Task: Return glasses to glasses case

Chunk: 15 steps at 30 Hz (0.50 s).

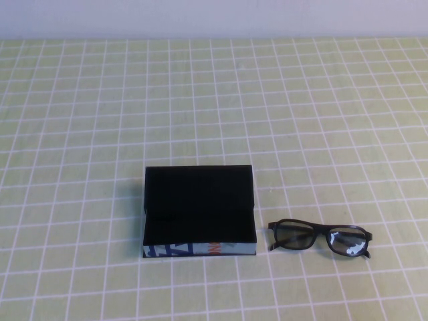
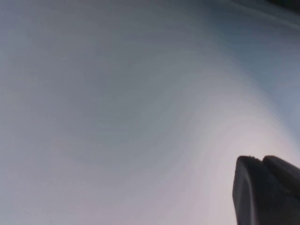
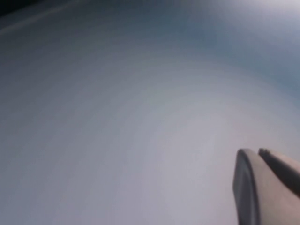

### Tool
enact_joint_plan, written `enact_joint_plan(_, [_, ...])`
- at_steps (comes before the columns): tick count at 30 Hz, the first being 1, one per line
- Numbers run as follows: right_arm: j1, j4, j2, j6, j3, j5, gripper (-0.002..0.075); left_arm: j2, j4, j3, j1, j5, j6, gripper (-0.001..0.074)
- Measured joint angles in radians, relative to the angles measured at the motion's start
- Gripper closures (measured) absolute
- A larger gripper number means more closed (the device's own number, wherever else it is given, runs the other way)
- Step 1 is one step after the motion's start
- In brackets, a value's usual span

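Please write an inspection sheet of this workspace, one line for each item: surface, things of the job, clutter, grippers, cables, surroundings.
Surface: table under a light green cloth with a white grid, flat and dry.
Things of the job: glasses case lies open near the middle, black inside, with a blue, white and orange front edge. The glasses lie on the cloth to the robot's right of the case, apart from it, not yet inside.
Clutter: nothing seen.
Grippers: left gripper and right gripper show only in their wrist views, each against a plain pale background and holding nothing; neither is in the high view.
Cables: nothing seen.
Surroundings: pale wall behind the table.
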<state>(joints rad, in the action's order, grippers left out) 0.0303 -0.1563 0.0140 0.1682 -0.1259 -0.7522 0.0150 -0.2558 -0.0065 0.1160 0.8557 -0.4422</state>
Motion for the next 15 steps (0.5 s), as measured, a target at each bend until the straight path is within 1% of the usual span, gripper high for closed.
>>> enact_joint_plan(3, [0.0,0.081,0.0,0.022,-0.152,0.107,0.0743,0.0,0.0,-0.105,0.0,-0.047,-0.004,0.0738])
enact_joint_plan(8, [0.0,0.12,-0.026,0.071,-0.414,0.371,0.0743,0.002,0.0,-0.302,0.0,-0.249,0.016,0.0738])
enact_joint_plan(11, [0.0,0.122,-0.105,0.078,-0.561,0.587,0.0743,0.002,0.0,-0.407,0.0,-0.415,0.035,0.0738])
enact_joint_plan(15, [0.0,0.122,-0.25,0.078,-0.703,0.943,0.0743,0.0,0.003,-0.496,0.0,-0.648,0.039,0.0738])
